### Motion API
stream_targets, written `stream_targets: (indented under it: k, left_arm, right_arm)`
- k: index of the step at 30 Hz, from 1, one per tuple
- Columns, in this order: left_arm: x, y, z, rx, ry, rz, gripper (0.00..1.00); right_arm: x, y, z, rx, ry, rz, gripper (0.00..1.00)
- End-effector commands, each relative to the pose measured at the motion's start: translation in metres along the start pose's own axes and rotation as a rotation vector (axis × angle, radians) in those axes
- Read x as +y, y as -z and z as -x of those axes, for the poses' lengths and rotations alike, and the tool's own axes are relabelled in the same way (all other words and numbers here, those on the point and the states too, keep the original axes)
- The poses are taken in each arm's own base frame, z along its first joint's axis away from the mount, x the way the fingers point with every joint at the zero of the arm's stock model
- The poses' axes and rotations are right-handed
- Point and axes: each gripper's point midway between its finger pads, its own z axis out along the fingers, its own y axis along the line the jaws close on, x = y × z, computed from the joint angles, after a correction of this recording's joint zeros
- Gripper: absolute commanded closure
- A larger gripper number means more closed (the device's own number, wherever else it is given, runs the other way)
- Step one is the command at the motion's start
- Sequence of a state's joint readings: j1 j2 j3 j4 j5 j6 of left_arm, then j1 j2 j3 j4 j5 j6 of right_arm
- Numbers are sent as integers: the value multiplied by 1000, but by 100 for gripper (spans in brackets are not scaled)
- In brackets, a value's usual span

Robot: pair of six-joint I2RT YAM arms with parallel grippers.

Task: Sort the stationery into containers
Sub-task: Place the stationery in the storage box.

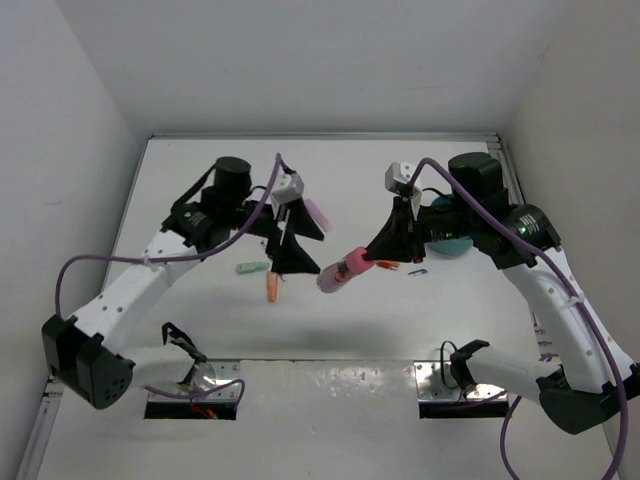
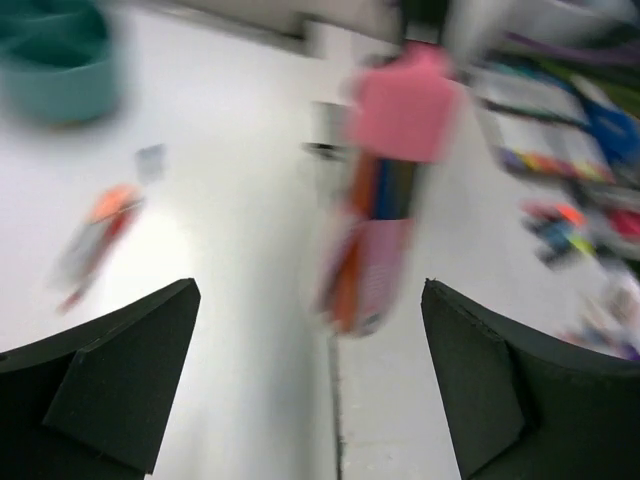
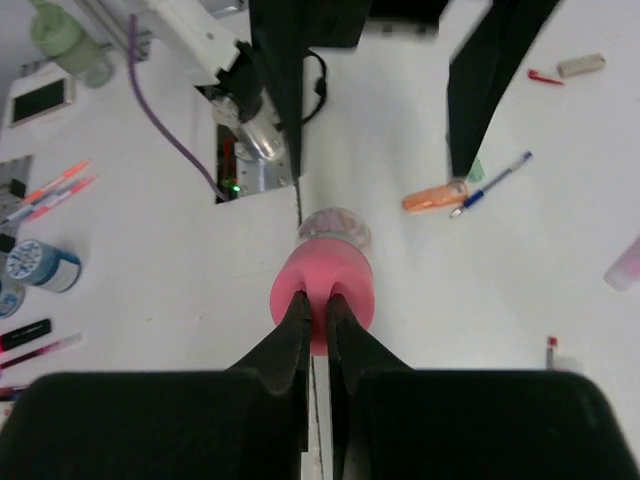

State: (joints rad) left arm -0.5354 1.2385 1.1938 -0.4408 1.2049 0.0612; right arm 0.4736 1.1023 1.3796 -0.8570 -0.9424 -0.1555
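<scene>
The right gripper (image 3: 315, 305) has its two fingers pressed close together on the pink cap of a glue stick, which points away over the white table (image 3: 580, 180). Further off, an orange stub (image 3: 433, 198) lies just beside the dark-blue pen (image 3: 492, 182), and a lilac highlighter (image 3: 625, 265) shows at the view's edge

The left arm (image 1: 135, 288) stretches forward from its base and angles in toward the middle of the table. The left gripper (image 1: 318, 252) hangs wide open, its two dark fingers (image 2: 120, 380) spread far apart. Over on the other side, the right arm (image 1: 570, 300) rises, bends at the elbow and reaches inward. The right gripper (image 3: 315, 300) points toward the left one, jaws pinched tight on a pink-capped glue stick.
</scene>
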Motion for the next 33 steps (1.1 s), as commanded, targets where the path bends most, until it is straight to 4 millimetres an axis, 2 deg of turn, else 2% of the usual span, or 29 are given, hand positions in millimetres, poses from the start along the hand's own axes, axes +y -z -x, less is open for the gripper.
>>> stream_targets:
  k: [1, 2, 3, 4, 5, 6, 7, 8, 9, 10, 11, 13, 14, 16, 17, 19, 20, 22, 23, 24, 25, 27, 28, 33]
  left_arm:
    - [75, 63, 41, -166, 49, 592, 0]
    - [102, 93, 44, -186, 50, 805, 0]
    - [110, 115, 55, -201, 24, 930, 0]
    - [118, 137, 56, -211, 45, 1057, 0]
    - [130, 169, 59, -241, 68, 1250, 0]
    - [128, 184, 73, -264, 55, 1316, 0]
    - [135, 190, 66, -218, 85, 1363, 0]
    - [140, 212, 62, -196, 101, 1490, 0]
    - [145, 222, 63, -167, 111, 1542, 0]
    - [147, 230, 52, -128, 139, 1587, 0]
    - [148, 241, 47, -108, 142, 1636, 0]
    - [151, 245, 29, -25, 175, 1648, 0]
    - [151, 245, 26, -9, 184, 1648, 0]
    - [153, 239, 13, 42, 206, 1612, 0]
    - [154, 237, 6, 61, 213, 1600, 0]
    - [152, 232, 2, 68, 210, 1576, 0]
    - [153, 231, 1, 69, 210, 1569, 0]
    - [154, 229, -5, 89, 209, 1559, 0]
    - [154, 229, -6, 94, 211, 1560, 0]
    - [156, 228, -10, 109, 217, 1558, 0]
    - [156, 227, -10, 112, 219, 1556, 0]
    - [158, 227, -16, 131, 237, 1556, 0]
    - [158, 229, -18, 140, 242, 1567, 0]
    - [161, 230, -19, 136, 248, 1610, 0]
  right_arm:
    - [-11, 10, 15, -7, 85, -100, 100]
    - [-17, 12, 13, 5, 81, -135, 100]
    - [-24, 13, 10, 17, 75, -176, 100]
    - [-39, 16, 5, 44, 66, -252, 100]
    - [-47, 19, 2, 59, 56, -295, 100]
    - [-56, 22, -1, 71, 39, -339, 100]
    - [-65, 24, -6, 87, 19, -376, 100]
    - [-82, 33, -10, 101, -21, -469, 100]
    - [-91, 38, -14, 111, -42, -512, 100]
    - [-101, 44, -18, 122, -64, -557, 100]
    - [-119, 57, -25, 139, -105, -644, 100]
    - [-137, 71, -33, 155, -166, -731, 100]
    - [-154, 85, -39, 159, -219, -797, 100]
    - [-172, 105, -44, 161, -263, -886, 100]
    - [-186, 122, -43, 153, -296, -941, 100]
    - [-197, 138, -45, 175, -316, -990, 100]
    - [-204, 153, -38, 170, -310, -1035, 100]
    - [-219, 165, -47, 213, -335, -1061, 100]
    - [-224, 177, -39, 207, -316, -1091, 100]
    - [-231, 175, -43, 226, -324, -1083, 100]
    - [-236, 196, -45, 228, -336, -1132, 100]
    - [-245, 203, -53, 251, -362, -1142, 100]
    - [-247, 210, -50, 247, -361, -1157, 100]
    - [-262, 218, -73, 290, -430, -1161, 100]
